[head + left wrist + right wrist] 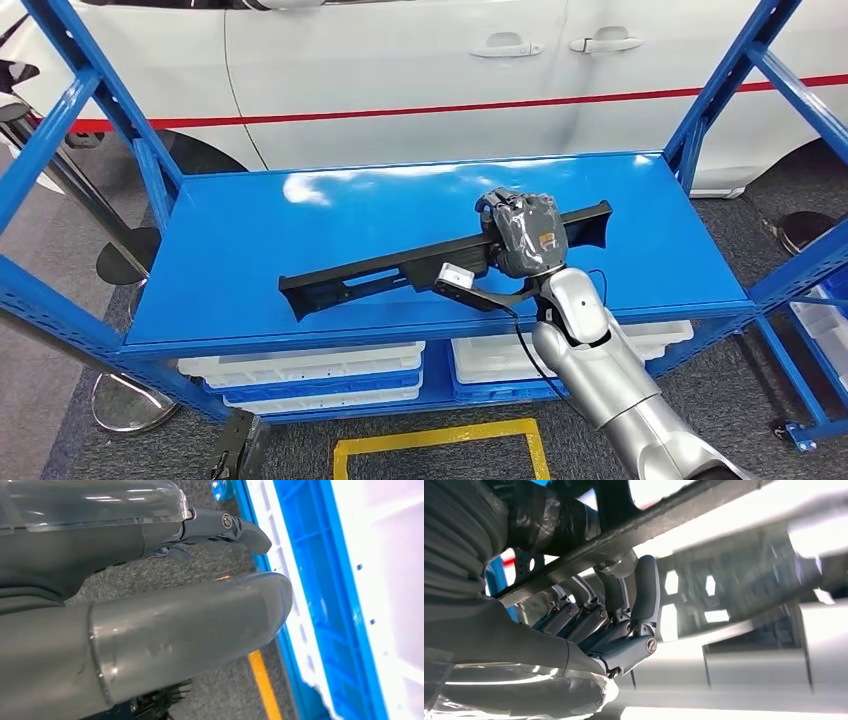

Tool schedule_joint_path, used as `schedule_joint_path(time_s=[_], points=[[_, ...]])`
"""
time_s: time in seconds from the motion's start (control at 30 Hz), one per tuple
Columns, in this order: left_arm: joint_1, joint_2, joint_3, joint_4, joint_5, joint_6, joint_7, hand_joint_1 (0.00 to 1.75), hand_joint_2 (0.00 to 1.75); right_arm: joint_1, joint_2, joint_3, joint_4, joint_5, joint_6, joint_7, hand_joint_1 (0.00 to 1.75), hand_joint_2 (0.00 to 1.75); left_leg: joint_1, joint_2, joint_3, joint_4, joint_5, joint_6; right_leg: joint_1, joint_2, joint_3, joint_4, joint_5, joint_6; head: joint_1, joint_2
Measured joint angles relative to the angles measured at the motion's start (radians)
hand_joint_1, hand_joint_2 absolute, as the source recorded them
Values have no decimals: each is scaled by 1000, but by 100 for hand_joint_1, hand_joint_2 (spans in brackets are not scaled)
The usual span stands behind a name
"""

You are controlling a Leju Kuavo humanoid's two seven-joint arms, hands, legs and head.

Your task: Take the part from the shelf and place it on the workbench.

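Just right of centre in the head view, the right hand [524, 234] clasps the long black perforated plastic part [400, 272] (fingers [634, 610] curled around it), apparently just above the glossy blue metal shelf [300, 230]. The left hand [150, 605] hangs empty, fingers apart, over grey carpet.

Bright, even overhead light; white glare on the blue shelf [300, 240] top; wrist views blurred up close, backgrounds blown out to white

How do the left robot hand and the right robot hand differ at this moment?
The right robot hand is raised over the blue shelf and its fingers curl around the long black part. The left robot hand hangs low over the grey floor beside the white bins and holds nothing. Both are grey.
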Motion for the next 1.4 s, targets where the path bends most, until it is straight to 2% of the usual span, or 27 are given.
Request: schedule_joint_path(time_s=[0.07,0.13,0.2,0.27,0.33,0.37,0.4,0.43,0.5,0.53,0.6,0.7,0.77,0.83,0.87,0.9,0.93,0.97,1.0,1.07,1.1,1.17,1.23,1.3,1.37,1.4], points=[[3,-2,6,0,2,20,-11,0,0,9,2,-7,-52,1,-47,-28,175,175,-4,-1,-3,9,-7,-9,3,1,39,-83,24,-7,0,0],[8,-3,13,0,-1,34,-25,0,0,30,7,-15,-126,20,-78,-66,175,175,-5,-1,-4,10,-10,-18,5,4,43,-98,21,-14,0,0],[13,-5,18,-1,-6,43,-39,0,87,60,22,-33,-202,39,-87,-128,175,175,-3,0,-5,16,-21,-28,3,4,49,-104,22,-23,0,0],[20,-9,23,-4,-10,46,-50,0,175,92,55,-64,-267,29,-89,-216,175,175,0,1,-34,84,-64,-39,-1,2,56,-111,22,-33,-1,0],[32,-15,29,-8,-15,38,-56,0,175,133,99,-112,-326,-24,-90,-334,175,175,5,1,-93,208,-119,-49,0,-1,60,-111,18,-39,-2,0],[43,-17,32,-11,-19,29,-58,0,175,158,124,-143,-353,-64,-90,-399,175,175,6,1,-118,255,-131,-52,1,-2,61,-111,17,-40,-2,0],[57,-19,34,-14,-23,17,-58,0,175,182,147,-173,-377,-103,-90,-456,175,175,8,1,-128,271,-126,-54,1,-1,62,-111,15,-41,-2,0],[70,-20,36,-18,-27,5,-58,0,175,203,169,-202,-399,-139,-90,-503,175,175,9,1,-120,249,-103,-55,1,0,63,-110,14,-40,-2,0],[90,-20,41,-26,-34,-14,-58,0,175,228,201,-249,-437,-179,-90,-562,175,175,11,2,-65,127,-36,-51,1,3,66,-108,11,-37,-2,0],[95,-21,43,-28,-37,-22,-58,0,175,234,213,-268,-455,-189,-90,-578,175,175,10,2,-37,67,-14,-47,2,4,66,-107,10,-34,-2,0],[100,-23,45,-31,-43,-37,-58,0,175,240,230,-297,-489,-195,-91,-587,175,175,5,1,-10,10,-4,-38,3,4,66,-106,9,-23,-1,0],[103,-27,47,-31,-48,-58,-60,0,175,241,241,-310,-527,-196,-91,-575,175,175,4,1,-3,-3,2,-18,1,4,66,-103,6,-5,-1,0],[96,-29,47,-30,-51,-77,-69,0,175,237,243,-310,-552,-199,-91,-560,175,175,7,2,1,-12,9,-5,1,4,42,-48,-31,1,-1,0],[84,-30,47,-22,-54,-100,-82,0,175,230,240,-308,-572,-197,-91,-534,175,175,5,3,0,-13,11,2,0,3,-13,71,-93,4,-1,0],[77,-30,47,-14,-55,-110,-90,0,175,228,237,-306,-580,-192,-91,-517,175,175,3,3,-1,-12,11,2,-1,3,-39,125,-113,5,-1,0],[71,-29,47,-3,-55,-120,-96,0,175,226,233,-302,-587,-186,-91,-498,175,175,3,2,-2,-11,10,3,-1,3,-53,153,-117,6,-1,0],[65,-29,47,7,-56,-128,-102,0,175,223,228,-296,-594,-179,-91,-482,175,175,2,2,-2,-9,10,2,-1,3,-48,146,-102,5,-1,0],[59,-29,47,16,-57,-133,-106,0,175,219,223,-289,-599,-173,-91,-469,175,175,2,2,-2,-7,10,2,-1,3,-24,101,-73,3,-1,0],[54,-29,47,25,-61,-137,-109,0,175,215,218,-283,-605,-167,-91,-460,175,175,2,2,-2,-5,9,0,-1,3,11,35,-40,0,-1,0],[42,-29,45,42,-72,-137,-112,0,175,207,213,-271,-612,-156,-91,-447,175,175,-2,1,-6,2,5,-8,3,2,66,-75,-4,-7,-1,0],[37,-28,43,49,-78,-134,-113,0,175,205,210,-267,-614,-151,-91,-440,175,175,-3,1,-7,5,5,-13,5,2,77,-98,-1,-11,-1,0],[31,-28,37,63,-84,-132,-112,0,175,205,203,-258,-614,-144,-91,-425,175,175,-3,1,-8,4,5,-23,7,3,77,-105,0,-19,-1,0],[26,-28,33,73,-80,-134,-110,0,175,205,197,-251,-614,-141,-91,-412,175,175,0,2,-15,21,-8,-34,4,2,80,-112,5,-30,-1,0],[21,-28,33,81,-76,-134,-108,0,175,205,193,-244,-614,-139,-91,-399,175,175,3,2,-53,102,-59,-44,1,-1,82,-117,9,-37,-2,0],[18,-29,32,89,-74,-131,-101,0,175,207,188,-236,-613,-132,-91,-384,175,175,7,2,-114,231,-118,-51,1,-2,80,-117,10,-40,-2,0],[18,-29,32,92,-72,-128,-97,0,175,208,184,-232,-611,-127,-91,-376,175,175,8,2,-135,276,-129,-54,1,-2,79,-117,10,-40,-2,0]])
